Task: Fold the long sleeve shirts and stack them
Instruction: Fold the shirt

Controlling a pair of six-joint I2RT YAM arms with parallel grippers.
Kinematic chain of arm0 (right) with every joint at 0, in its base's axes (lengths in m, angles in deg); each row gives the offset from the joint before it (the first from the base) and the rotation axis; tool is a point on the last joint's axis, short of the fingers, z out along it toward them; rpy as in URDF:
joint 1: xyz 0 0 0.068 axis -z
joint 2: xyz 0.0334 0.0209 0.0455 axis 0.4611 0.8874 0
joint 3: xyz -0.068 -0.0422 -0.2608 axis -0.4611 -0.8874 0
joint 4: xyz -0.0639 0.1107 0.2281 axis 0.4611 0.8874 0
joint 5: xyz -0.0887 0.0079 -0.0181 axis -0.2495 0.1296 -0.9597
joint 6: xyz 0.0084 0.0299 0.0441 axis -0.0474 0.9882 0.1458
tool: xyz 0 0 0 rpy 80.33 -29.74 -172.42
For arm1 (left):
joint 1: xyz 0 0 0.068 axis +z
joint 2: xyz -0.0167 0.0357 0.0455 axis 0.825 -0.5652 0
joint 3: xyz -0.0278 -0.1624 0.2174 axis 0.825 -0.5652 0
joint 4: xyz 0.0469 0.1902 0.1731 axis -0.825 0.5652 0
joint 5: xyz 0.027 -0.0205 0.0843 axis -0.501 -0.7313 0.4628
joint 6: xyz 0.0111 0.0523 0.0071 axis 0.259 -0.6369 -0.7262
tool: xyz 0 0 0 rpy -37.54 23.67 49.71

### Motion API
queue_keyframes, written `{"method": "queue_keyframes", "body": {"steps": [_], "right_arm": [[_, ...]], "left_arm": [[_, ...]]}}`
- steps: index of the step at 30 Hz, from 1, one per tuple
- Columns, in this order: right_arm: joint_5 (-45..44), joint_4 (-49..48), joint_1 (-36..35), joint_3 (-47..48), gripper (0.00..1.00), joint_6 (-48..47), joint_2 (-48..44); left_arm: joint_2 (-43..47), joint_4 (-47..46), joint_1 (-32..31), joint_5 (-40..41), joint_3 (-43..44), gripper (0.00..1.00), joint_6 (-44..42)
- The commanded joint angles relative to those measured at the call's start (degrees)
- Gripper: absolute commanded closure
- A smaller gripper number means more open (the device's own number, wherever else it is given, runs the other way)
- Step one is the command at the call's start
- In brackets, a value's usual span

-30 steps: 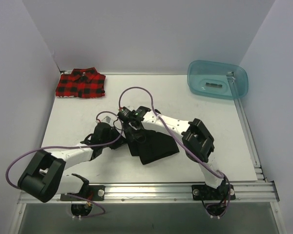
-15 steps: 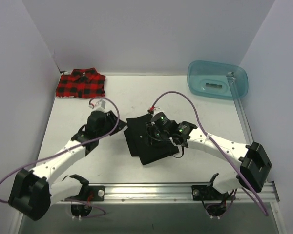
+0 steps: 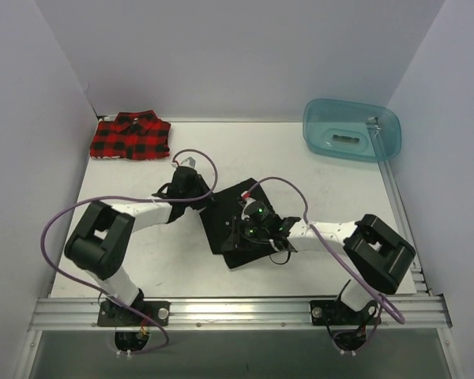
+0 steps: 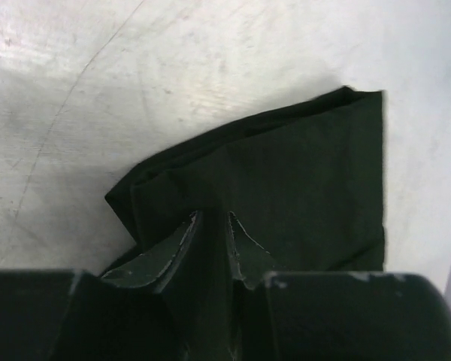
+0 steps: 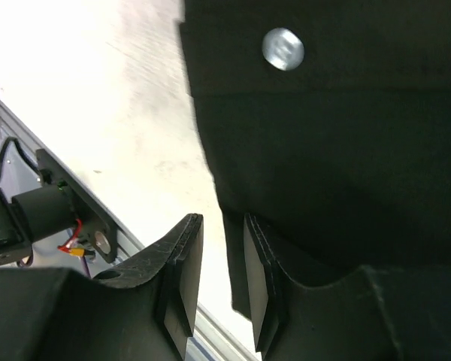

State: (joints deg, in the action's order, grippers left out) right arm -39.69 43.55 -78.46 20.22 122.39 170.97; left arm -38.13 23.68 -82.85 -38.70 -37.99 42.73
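Overhead camera first: the black shirt (image 3: pixel 241 253) is mid-table, a folded and slightly skewed rectangle, and both arms are bent in over it. The left gripper (image 3: pixel 203 203) is at its left edge. The right gripper (image 3: pixel 231 233) is low over its near-left part. The plaid shirt (image 3: pixel 131 136) lies folded in the far-left corner of the table (image 3: pixel 340 181), well apart from the black one. The teal tub (image 3: pixel 350 129) is in the far-right corner.

Left wrist camera: the fingers (image 4: pixel 182 239) are nearly together, with no cloth pinched between them, just above the black shirt near a layered corner. That doesn't look like a real grip to me.

Right wrist camera: the fingers (image 5: pixel 182 274) are a narrow slot apart and straddle the shirt's edge. Bright table shows through the upper part of the slot, so I can't tell if they've got cloth or are just sitting beside it. A white button (image 5: pixel 283 49) shows on the fabric farther off.

What could go wrong, just my guess: if the next move is carrying the black shirt over to the plaid one, only one side may be properly held. Lift it like that and the loose side sags, the layers slide open and the fold is gone. A left pinch might also get only the top layers, and then pulling would peel them off instead of moving the whole bundle.
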Motion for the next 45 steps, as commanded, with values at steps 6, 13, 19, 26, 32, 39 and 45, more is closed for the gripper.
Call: {"method": "queue_keyframes", "body": {"steps": [6,13,19,26,32,39,45], "right_arm": [[6.23,-6.46,0.46,0.99,0.71,2.29,6.97],[5.10,3.90,4.06,6.44,0.60,-4.21,-1.18],[9.22,9.27,12.57,3.29,0.57,-7.38,-11.38],[21.34,10.86,19.80,-2.08,0.60,-10.80,-13.34],[28.82,2.35,24.10,-10.05,0.64,-8.79,-8.24],[31.38,-1.01,32.36,-15.35,0.67,-10.89,0.01],[34.10,-6.64,35.71,-18.60,0.67,-7.91,-0.05]], "left_arm": [[-9.86,-4.89,2.74,0.54,5.07,0.75,0.27],[-3.65,1.08,4.33,2.56,10.69,0.71,-6.40],[7.96,6.08,-1.28,6.94,6.92,0.55,-8.08],[16.33,5.84,-14.03,10.91,-3.62,0.54,-4.30],[8.25,1.53,-17.29,9.51,-8.72,0.55,-1.49],[-0.19,-4.45,-15.27,5.64,-11.89,0.58,3.08],[0.85,-4.46,-15.10,5.11,-13.38,0.59,3.97]]}}
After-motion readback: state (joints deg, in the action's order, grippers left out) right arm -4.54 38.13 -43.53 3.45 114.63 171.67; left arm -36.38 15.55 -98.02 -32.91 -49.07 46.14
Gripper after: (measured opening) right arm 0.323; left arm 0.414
